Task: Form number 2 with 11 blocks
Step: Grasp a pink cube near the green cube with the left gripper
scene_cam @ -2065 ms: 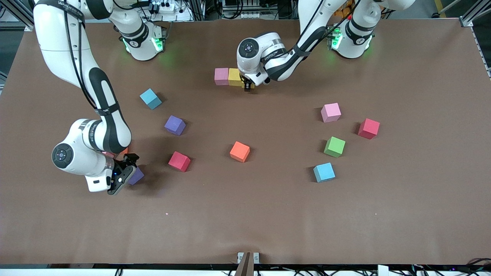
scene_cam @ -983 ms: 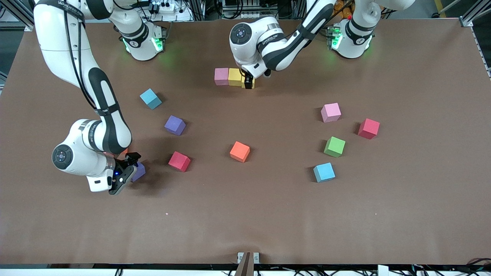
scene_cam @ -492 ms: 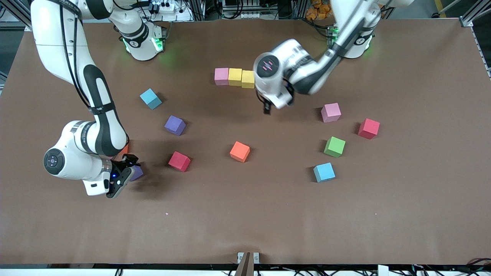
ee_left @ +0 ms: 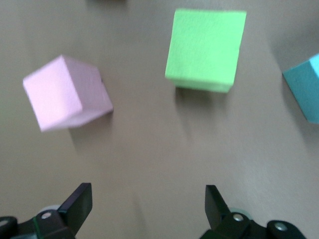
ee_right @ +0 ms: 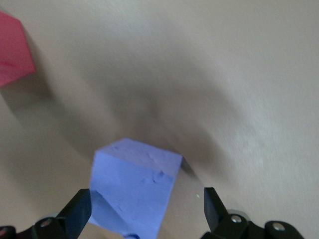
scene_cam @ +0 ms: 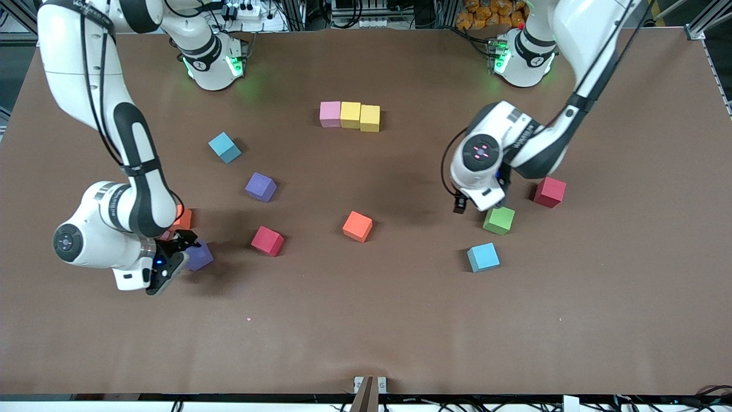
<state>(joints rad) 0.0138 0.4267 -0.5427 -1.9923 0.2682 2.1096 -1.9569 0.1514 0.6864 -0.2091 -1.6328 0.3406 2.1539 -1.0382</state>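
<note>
A row of three blocks, pink (scene_cam: 330,114), yellow (scene_cam: 350,114) and yellow (scene_cam: 370,118), lies near the robots' bases. My left gripper (scene_cam: 460,205) (ee_left: 148,196) hangs open and empty over bare table beside a green block (scene_cam: 498,220) (ee_left: 205,50) and a pink block (ee_left: 67,94), which the arm hides in the front view. My right gripper (scene_cam: 171,260) (ee_right: 147,201) stands open, low at the table, with a purple block (scene_cam: 200,256) (ee_right: 134,191) between its fingers, close against one finger and apart from the other.
Loose blocks lie about: cyan (scene_cam: 224,147), purple (scene_cam: 261,186), red (scene_cam: 267,240) (ee_right: 12,50), orange (scene_cam: 357,226), cyan (scene_cam: 483,257) (ee_left: 305,87), red (scene_cam: 549,191). An orange block (scene_cam: 184,217) peeks out from under the right arm.
My left arm has left the row of three blocks and swung toward its own end of the table, over the pink and green blocks. The right gripper shifted slightly around the purple block.
</note>
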